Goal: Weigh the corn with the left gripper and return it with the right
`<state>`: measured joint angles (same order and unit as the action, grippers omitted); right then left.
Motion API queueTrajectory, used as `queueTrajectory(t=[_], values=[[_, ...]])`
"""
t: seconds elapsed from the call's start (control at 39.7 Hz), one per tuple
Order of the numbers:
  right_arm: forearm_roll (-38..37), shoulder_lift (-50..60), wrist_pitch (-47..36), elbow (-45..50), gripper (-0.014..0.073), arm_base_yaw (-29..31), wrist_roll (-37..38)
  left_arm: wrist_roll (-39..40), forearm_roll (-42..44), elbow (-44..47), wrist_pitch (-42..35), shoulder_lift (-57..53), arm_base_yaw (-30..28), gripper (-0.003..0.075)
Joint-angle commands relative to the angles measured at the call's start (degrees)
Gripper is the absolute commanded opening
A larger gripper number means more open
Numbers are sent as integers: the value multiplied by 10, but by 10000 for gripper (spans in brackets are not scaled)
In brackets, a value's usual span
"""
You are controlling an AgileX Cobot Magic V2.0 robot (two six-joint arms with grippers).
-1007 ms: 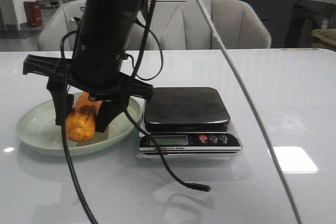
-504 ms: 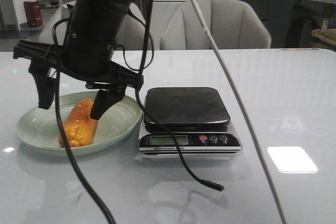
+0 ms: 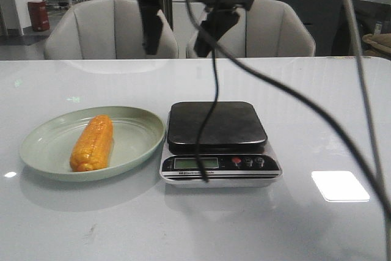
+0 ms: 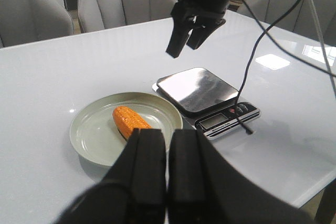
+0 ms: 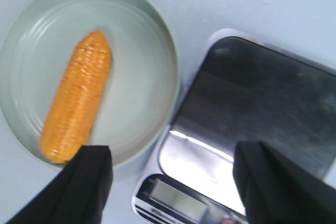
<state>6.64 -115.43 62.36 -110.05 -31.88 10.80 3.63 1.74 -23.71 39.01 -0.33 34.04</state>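
The corn (image 3: 93, 142) lies alone on the pale green plate (image 3: 135, 136), left of the scale (image 3: 217, 123), whose platform is bare. My right gripper (image 3: 176, 53) hangs high above the table over the plate and scale, open and empty. Its wrist view shows the corn (image 5: 76, 95), plate (image 5: 142, 77) and scale (image 5: 262, 103) far below between wide-spread fingers (image 5: 170, 153). My left gripper (image 4: 168, 132) is shut and empty, held back near the table's front edge. Its view shows the corn (image 4: 130, 120), the scale (image 4: 197, 85) and the right gripper (image 4: 184, 50).
A loose black cable (image 3: 211, 90) hangs from the right arm and its end dangles in front of the scale. Grey chairs (image 3: 110, 29) stand behind the table. A white cable (image 3: 360, 90) crosses the right side.
The right gripper, open around the corn on the plate a second ago, has risen high and shifted right. The corn stays on the plate. The dangling cable swung over the scale.
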Motion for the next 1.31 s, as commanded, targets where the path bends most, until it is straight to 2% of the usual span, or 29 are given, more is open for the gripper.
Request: queueTrajectory(t=[0.0,0.2,0.35,0.55,0.73,1.06,1.28], values=[[5,62,15,-9,577,30,-51,0,-1,-15,-42,-11,0,122],[63,131,-8,94,577,48,-131,0,0,-15,-42,-11,0,122],[95,208,-96,228,577,46,-150,0,5,-15,-42,-11,0,122],[95,328,-202,402,577,46,-172,0,5,-15,-42,-11,0,122],[95,448,-259,513,577,46,-184,0,5,-15,-42,-11,0,122],[95,699,-450,712,577,46,-205,0,5,-15,-42,-11,0,122],[93,886,-479,831,574,46,-231,0,5,-15,-42,-11,0,122]])
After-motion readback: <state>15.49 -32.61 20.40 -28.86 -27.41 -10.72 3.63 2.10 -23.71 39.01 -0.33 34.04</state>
